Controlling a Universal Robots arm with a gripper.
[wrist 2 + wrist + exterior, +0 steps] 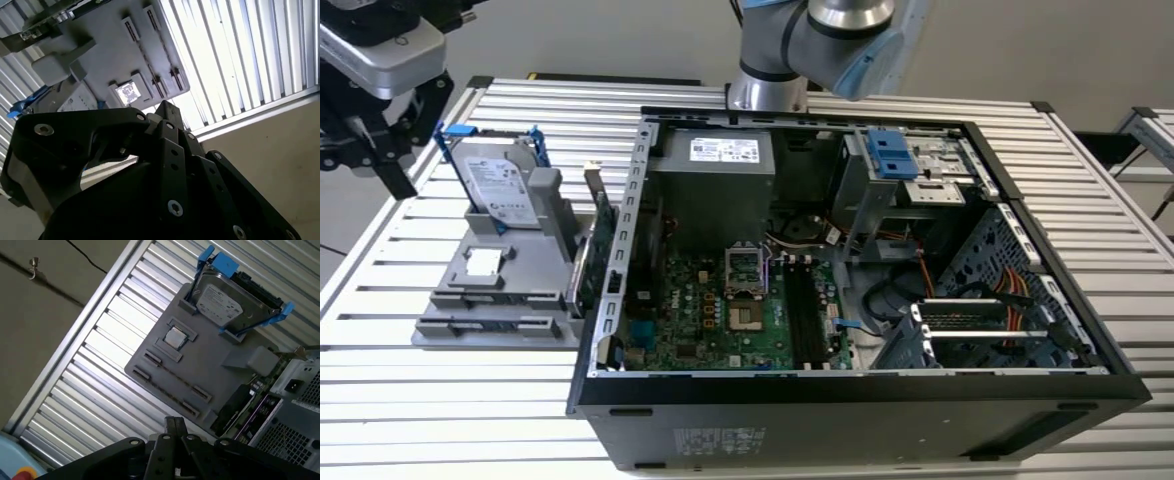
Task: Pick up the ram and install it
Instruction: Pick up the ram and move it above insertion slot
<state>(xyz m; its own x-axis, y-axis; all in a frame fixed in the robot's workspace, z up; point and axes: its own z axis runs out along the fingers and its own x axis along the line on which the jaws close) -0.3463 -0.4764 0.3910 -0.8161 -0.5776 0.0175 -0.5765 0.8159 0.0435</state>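
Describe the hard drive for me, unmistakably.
On the exterior view's left of the open computer case sits a grey tray. The hard drive stands upright at its far end. Only it is silver with a blue bracket; the neighbouring card is green.

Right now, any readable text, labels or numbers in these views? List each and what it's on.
No text is legible. There is print, but all of it is too small or blurred to read:
White label on the hard drive: unreadable.
White sticker on the power supply: unreadable.
Sticker on the outer wall of the computer case: unreadable.
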